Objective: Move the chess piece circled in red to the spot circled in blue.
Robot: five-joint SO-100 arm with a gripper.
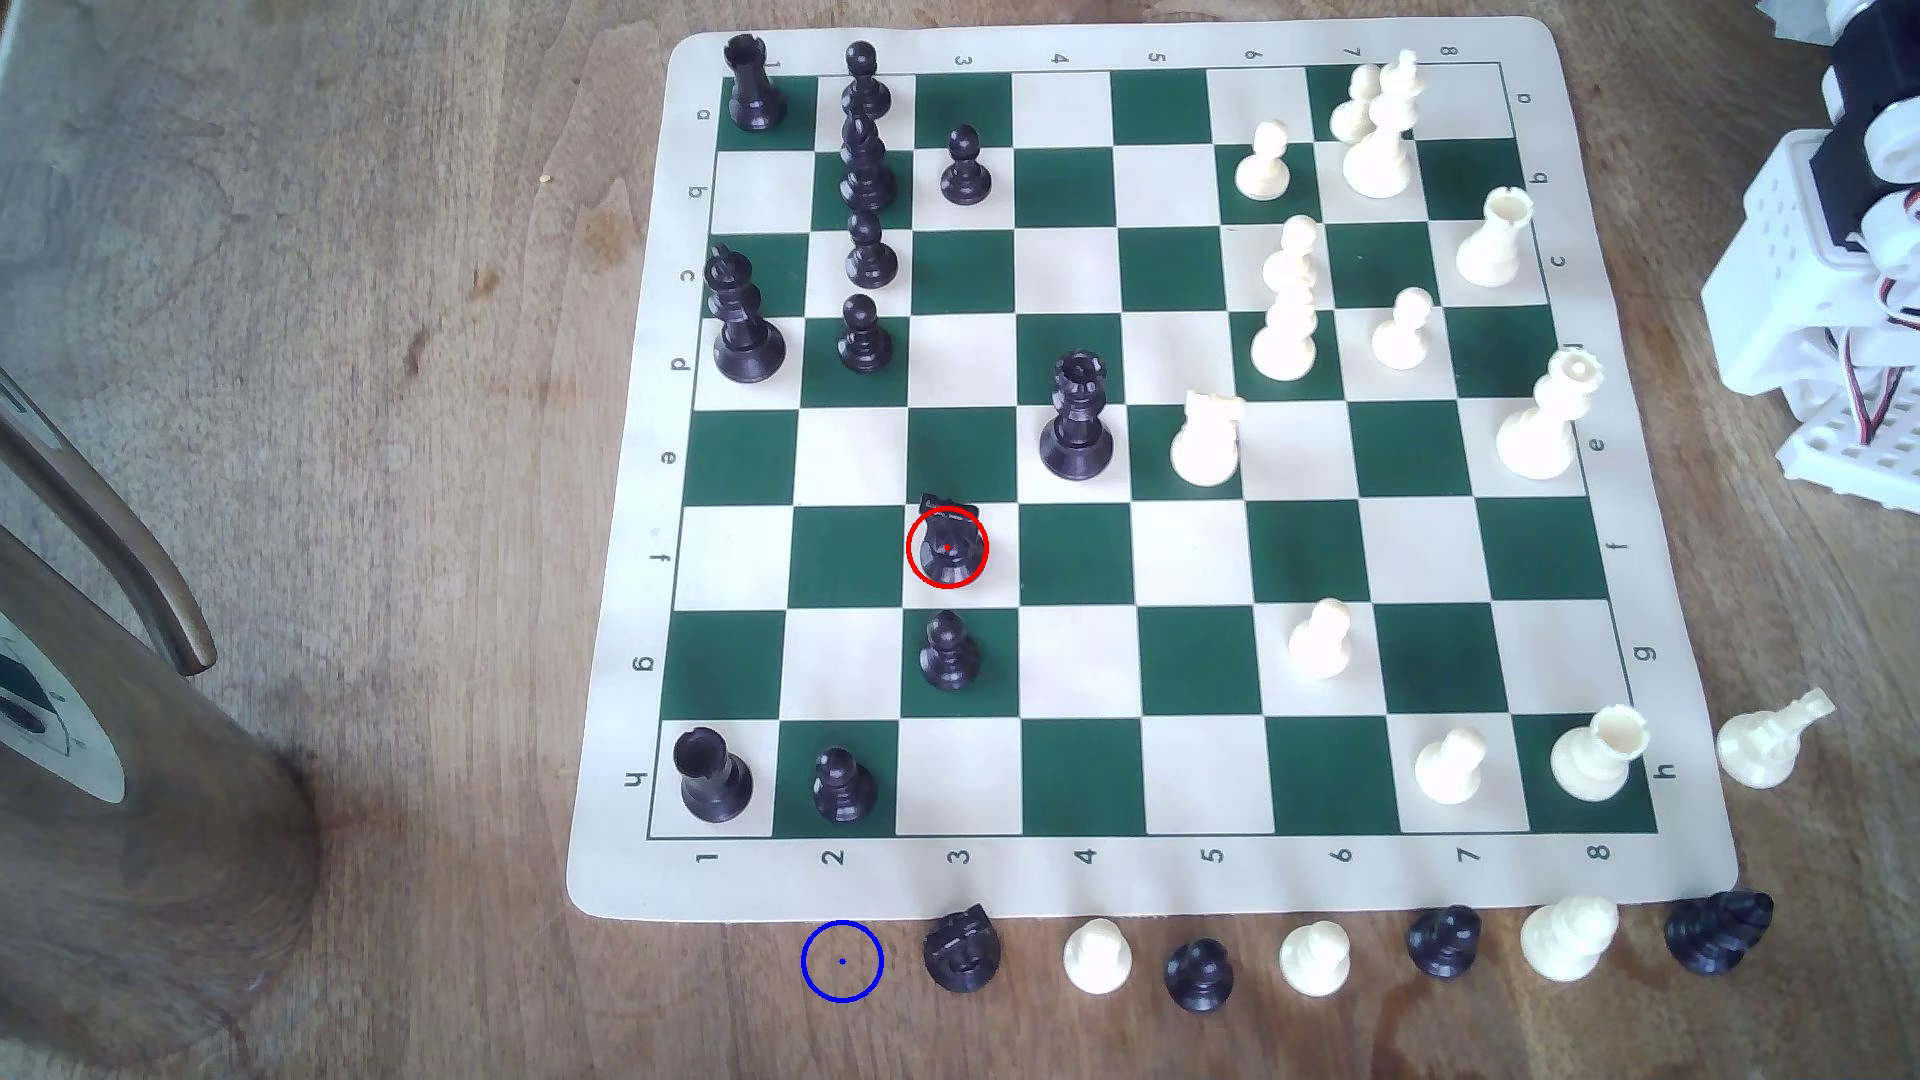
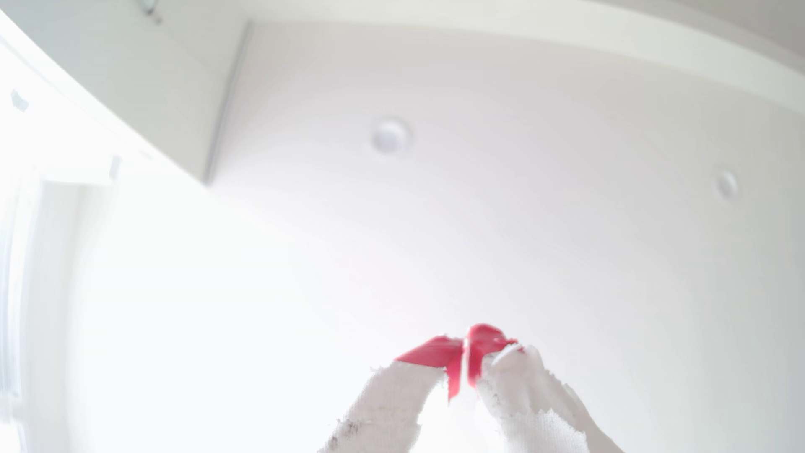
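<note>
Knight (image 1: 947, 547) is parked upright on a light square of the board (image 1: 1143, 883), ringed red, well away from the arm base (image 1: 1829, 312) at the exterior view's right. Gripper (image 2: 465, 357) is seen pinched closed on nothing, aimed at the ceiling. Blue-ringed spot (image 1: 842, 962) sits on bare worktop (image 1: 416, 519) beside the board's near edge.

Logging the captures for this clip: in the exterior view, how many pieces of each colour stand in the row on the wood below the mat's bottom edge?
Black pieces: 4
White pieces: 3
Total: 7
</note>
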